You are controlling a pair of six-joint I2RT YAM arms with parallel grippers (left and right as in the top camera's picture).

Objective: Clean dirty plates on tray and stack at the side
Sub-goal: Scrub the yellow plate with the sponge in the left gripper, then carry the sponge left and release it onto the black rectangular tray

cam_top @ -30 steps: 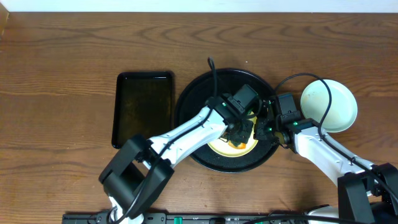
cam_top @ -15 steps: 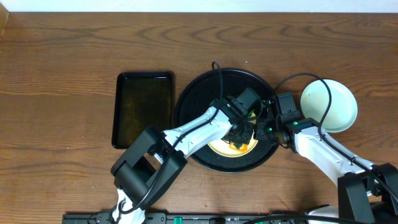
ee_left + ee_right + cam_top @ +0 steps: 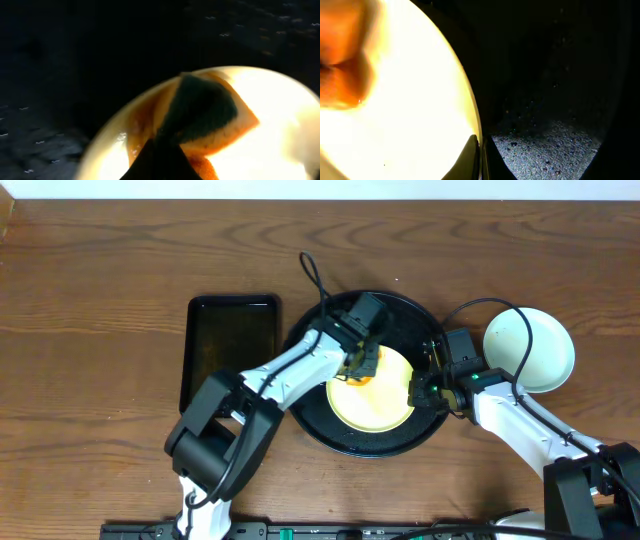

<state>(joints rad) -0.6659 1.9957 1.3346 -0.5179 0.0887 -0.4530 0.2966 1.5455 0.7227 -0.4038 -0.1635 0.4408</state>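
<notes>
A pale yellow plate (image 3: 375, 395) lies on the round black tray (image 3: 315, 415). My left gripper (image 3: 360, 370) is shut on an orange sponge with a dark green face (image 3: 202, 112) and presses it on the plate's far left edge (image 3: 280, 135). My right gripper (image 3: 417, 390) is shut on the plate's right rim; the rim (image 3: 476, 120) runs between its two fingertips (image 3: 481, 157). The sponge shows blurred at the upper left of the right wrist view (image 3: 342, 65). Pale mint-blue plates (image 3: 530, 348) sit stacked on the table right of the tray.
A smaller rectangular black tray (image 3: 230, 352) lies left of the round tray. Both arms reach in from the near edge and meet over the round tray. The right arm's cable loops between the tray and the mint-blue stack.
My left gripper has carried the sponge from the plate's near middle up to its far left edge, baring most of the plate. The right gripper has kept still on the rim.
</notes>
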